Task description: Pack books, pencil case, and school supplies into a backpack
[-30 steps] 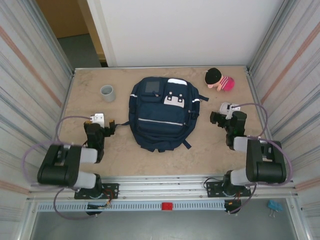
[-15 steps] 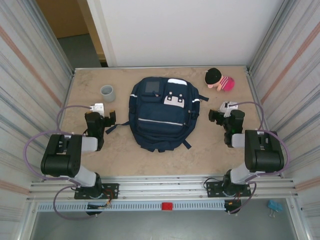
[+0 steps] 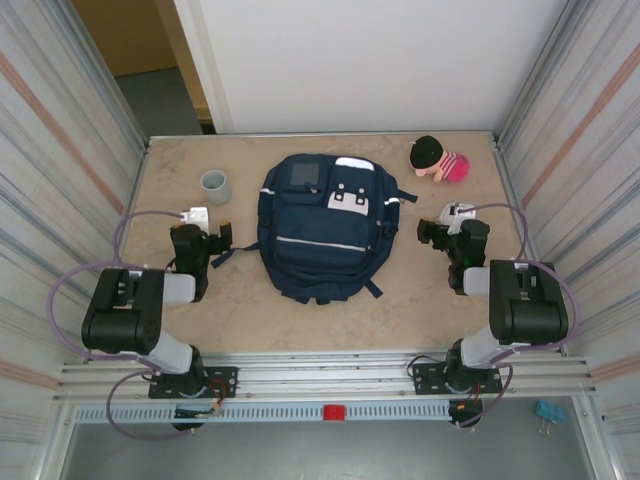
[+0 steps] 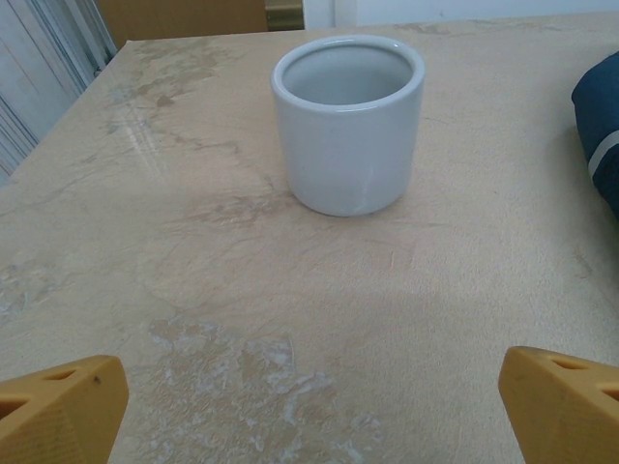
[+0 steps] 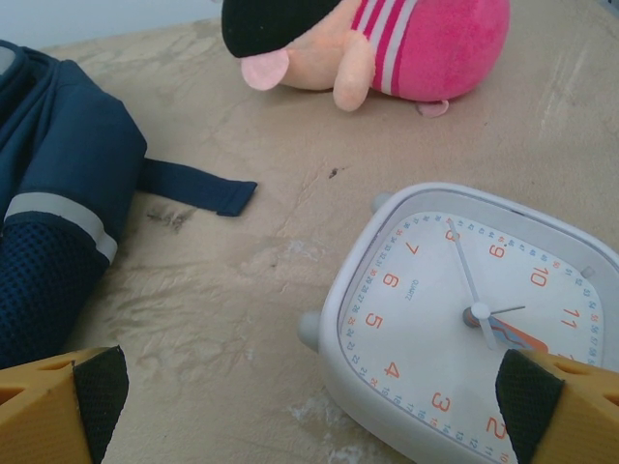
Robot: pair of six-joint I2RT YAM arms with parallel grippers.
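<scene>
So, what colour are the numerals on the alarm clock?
Orange, on a white dial; the alarm clock shows best in the right wrist view.

- A beige marbled tabletop (image 3: 300, 320) lies in even, soft light.
- Ribbed silver metal side walls (image 3: 50, 150) flank it left and right.
- A plain white back panel (image 3: 370, 60) stands behind.
- A brown wooden board (image 3: 125, 35) and grey floor (image 3: 160, 100) show at far left.
- Aluminium rails (image 3: 320, 375) line the near edge.
</scene>
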